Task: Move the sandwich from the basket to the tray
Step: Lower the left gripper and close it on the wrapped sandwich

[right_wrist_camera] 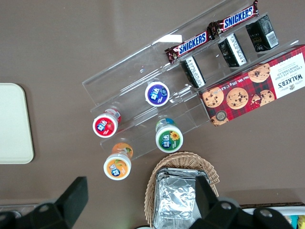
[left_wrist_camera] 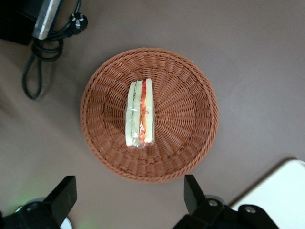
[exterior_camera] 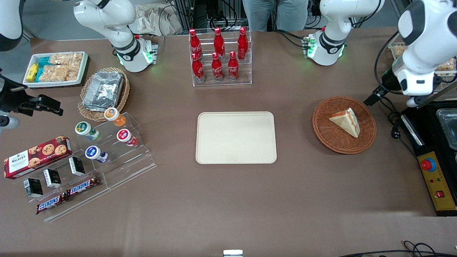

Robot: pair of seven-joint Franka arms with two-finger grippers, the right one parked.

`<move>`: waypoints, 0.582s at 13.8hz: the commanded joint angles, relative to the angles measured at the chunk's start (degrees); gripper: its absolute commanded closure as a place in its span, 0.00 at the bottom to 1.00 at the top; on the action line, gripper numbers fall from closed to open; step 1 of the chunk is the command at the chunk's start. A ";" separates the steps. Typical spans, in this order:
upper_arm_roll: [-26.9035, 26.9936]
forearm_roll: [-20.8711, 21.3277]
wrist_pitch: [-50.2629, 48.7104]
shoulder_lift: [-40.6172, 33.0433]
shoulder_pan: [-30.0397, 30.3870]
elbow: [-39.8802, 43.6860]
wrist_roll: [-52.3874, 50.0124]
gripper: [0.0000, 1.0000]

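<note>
The sandwich [exterior_camera: 346, 121] [left_wrist_camera: 139, 113], a wedge of white bread with red filling, lies in the round reddish-brown basket [exterior_camera: 330, 135] [left_wrist_camera: 190, 105] toward the working arm's end of the table. The cream tray [exterior_camera: 236, 137] [left_wrist_camera: 281, 195] lies flat at the middle of the table, beside the basket, with nothing on it. My gripper [exterior_camera: 373, 97] [left_wrist_camera: 128, 186] hangs high above the table beside the basket's rim. It is open, its two black fingers [left_wrist_camera: 66, 191] wide apart with nothing between them, well clear of the sandwich.
A black control box with a red stop button [exterior_camera: 428, 165] and a cable with a plug [left_wrist_camera: 76, 20] lie close beside the basket. A clear rack of red bottles [exterior_camera: 217, 57] stands farther from the front camera than the tray. Snack stands [exterior_camera: 89, 157] fill the parked arm's end.
</note>
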 commanded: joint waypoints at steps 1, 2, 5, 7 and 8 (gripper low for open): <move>-0.50 1.20 7.22 1.66 0.35 -4.80 -2.95 0.00; -0.50 1.46 10.56 2.63 0.26 -6.55 -4.09 0.00; -1.90 5.76 21.11 7.28 -0.09 -12.27 -10.32 0.00; -2.43 7.70 22.80 10.45 -0.18 -12.55 -12.27 0.00; -2.43 7.79 23.59 11.16 -0.18 -12.81 -12.71 0.00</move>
